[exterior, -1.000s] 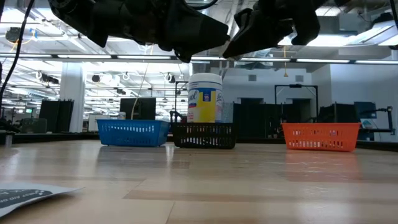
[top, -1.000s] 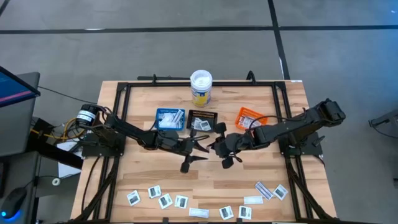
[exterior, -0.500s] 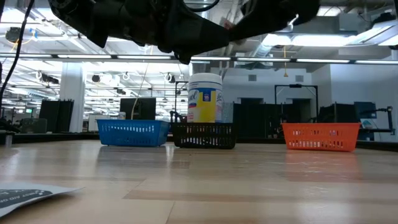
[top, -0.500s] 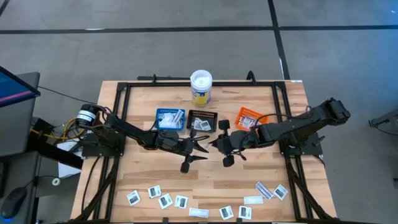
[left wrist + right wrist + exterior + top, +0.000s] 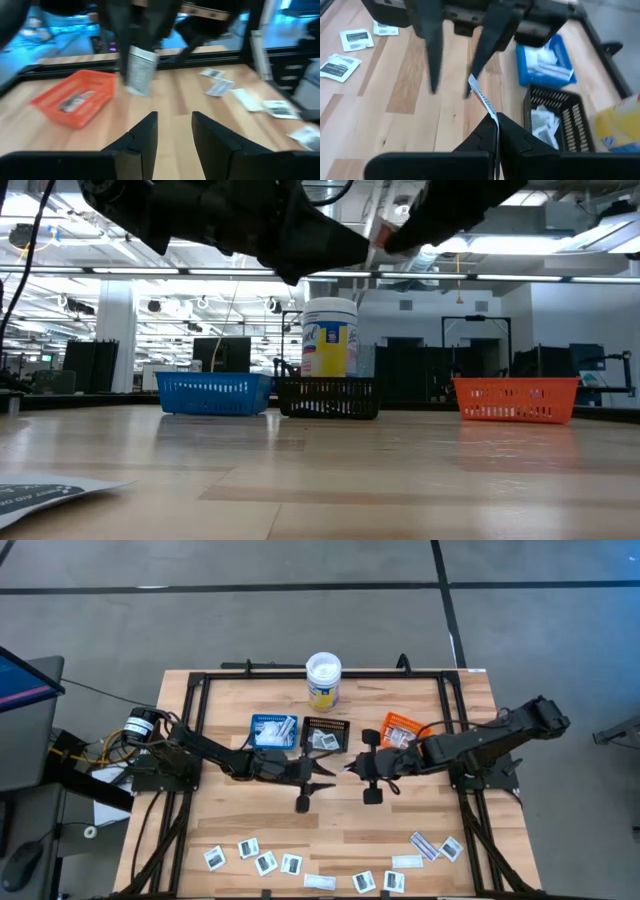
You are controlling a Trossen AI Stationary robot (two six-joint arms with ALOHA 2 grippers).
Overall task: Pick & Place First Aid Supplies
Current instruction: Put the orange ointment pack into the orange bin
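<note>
Wooden table (image 5: 230, 820) carries 3 trays (image 5: 328, 733), tub (image 5: 323, 680), packets (image 5: 265, 862).

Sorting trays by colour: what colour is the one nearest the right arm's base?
Orange tray, clearest in the low view.

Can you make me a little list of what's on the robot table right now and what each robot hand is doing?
right gripper: shut on a packet, above mid-table
left gripper: open, empty, facing the packet
blue tray: packets inside
black tray: packets inside
orange tray: packets inside
tub: upright at the far edge
loose packets: scattered along the near edge
</note>
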